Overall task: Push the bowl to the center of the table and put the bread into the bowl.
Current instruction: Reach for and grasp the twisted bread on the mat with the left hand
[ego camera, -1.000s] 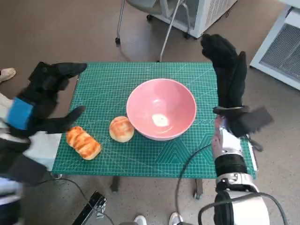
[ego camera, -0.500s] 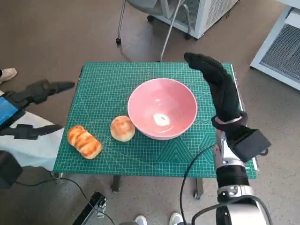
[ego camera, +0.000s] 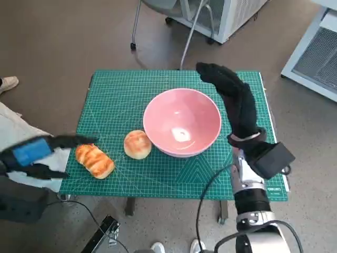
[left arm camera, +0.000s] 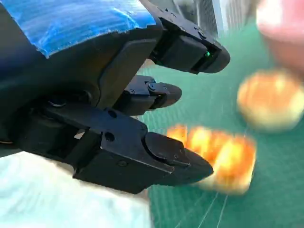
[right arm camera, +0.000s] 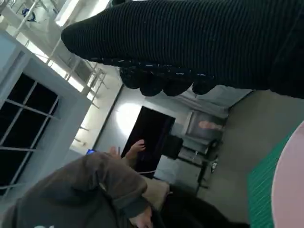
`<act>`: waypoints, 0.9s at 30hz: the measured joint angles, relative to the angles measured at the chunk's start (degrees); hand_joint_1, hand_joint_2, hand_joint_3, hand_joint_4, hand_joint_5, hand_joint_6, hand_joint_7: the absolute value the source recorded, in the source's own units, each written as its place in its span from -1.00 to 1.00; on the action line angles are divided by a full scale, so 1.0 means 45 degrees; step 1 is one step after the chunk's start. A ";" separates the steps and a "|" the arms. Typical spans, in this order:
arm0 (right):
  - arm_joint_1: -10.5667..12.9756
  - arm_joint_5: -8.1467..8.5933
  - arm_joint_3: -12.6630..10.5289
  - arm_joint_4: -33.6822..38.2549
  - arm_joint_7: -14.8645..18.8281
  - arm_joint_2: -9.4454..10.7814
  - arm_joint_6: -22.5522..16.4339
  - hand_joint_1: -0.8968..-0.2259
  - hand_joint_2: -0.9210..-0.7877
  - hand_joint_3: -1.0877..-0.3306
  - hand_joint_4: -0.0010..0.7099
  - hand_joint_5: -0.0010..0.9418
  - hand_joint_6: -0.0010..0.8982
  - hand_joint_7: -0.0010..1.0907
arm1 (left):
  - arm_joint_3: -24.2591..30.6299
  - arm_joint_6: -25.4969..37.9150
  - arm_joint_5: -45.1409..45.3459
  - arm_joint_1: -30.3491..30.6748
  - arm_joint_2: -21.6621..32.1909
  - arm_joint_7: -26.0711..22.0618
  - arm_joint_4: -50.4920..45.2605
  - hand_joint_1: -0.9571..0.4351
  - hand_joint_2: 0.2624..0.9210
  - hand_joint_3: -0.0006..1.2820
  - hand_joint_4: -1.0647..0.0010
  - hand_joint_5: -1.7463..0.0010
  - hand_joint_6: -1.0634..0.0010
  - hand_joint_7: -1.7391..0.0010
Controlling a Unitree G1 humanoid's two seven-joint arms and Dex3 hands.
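Head view: your empty, spread left hand (ego camera: pixel 39 155) nears the long bread (ego camera: pixel 94 161) at the table's (ego camera: pixel 113 87) left edge and risks nudging it off, while the flat, empty right hand (ego camera: pixel 234 100) beside the bowl (ego camera: pixel 181 122) could tip it.

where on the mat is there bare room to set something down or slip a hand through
Bare mat runs along the far edge behind the pink bowl, and along the near edge in front of it. It is crowded at the near left: the long bread and round bun lie close, the bun nearly touching the bowl, the left hand beside them. The right hand hangs by the bowl's right rim.
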 measured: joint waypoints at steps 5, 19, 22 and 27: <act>0.0022 0.0184 0.0007 -0.0037 0.0124 0.0032 0.0079 0.31 -1.00 0.31 0.17 -0.98 -0.73 0.44 | -0.0513 -0.0075 0.1121 -0.0170 0.0014 0.0650 0.0218 0.43 0.67 -0.94 0.41 1.00 0.18 1.00; 0.0094 0.0397 0.0031 -0.0074 0.0220 0.0013 0.0121 0.30 -1.00 0.31 0.16 -0.99 -0.74 0.46 | -0.2134 -0.0183 0.3191 -0.1394 -0.0144 0.2435 0.1438 0.36 0.71 -0.96 0.45 1.00 0.24 1.00; 0.0133 0.0392 0.0035 -0.0068 0.0219 0.0009 0.0101 0.28 -1.00 0.32 0.16 -0.99 -0.75 0.46 | -0.2568 -0.0195 0.3592 -0.1769 -0.0330 0.2836 0.1825 0.36 0.72 -0.96 0.45 1.00 0.23 1.00; 0.0195 0.0379 0.0049 -0.0067 0.0211 0.0019 0.0098 0.31 -1.00 0.31 0.15 -0.99 -0.74 0.48 | -0.3306 -0.0201 0.4203 -0.2330 -0.0693 0.3458 0.2479 0.34 0.73 -0.96 0.42 0.99 0.22 0.99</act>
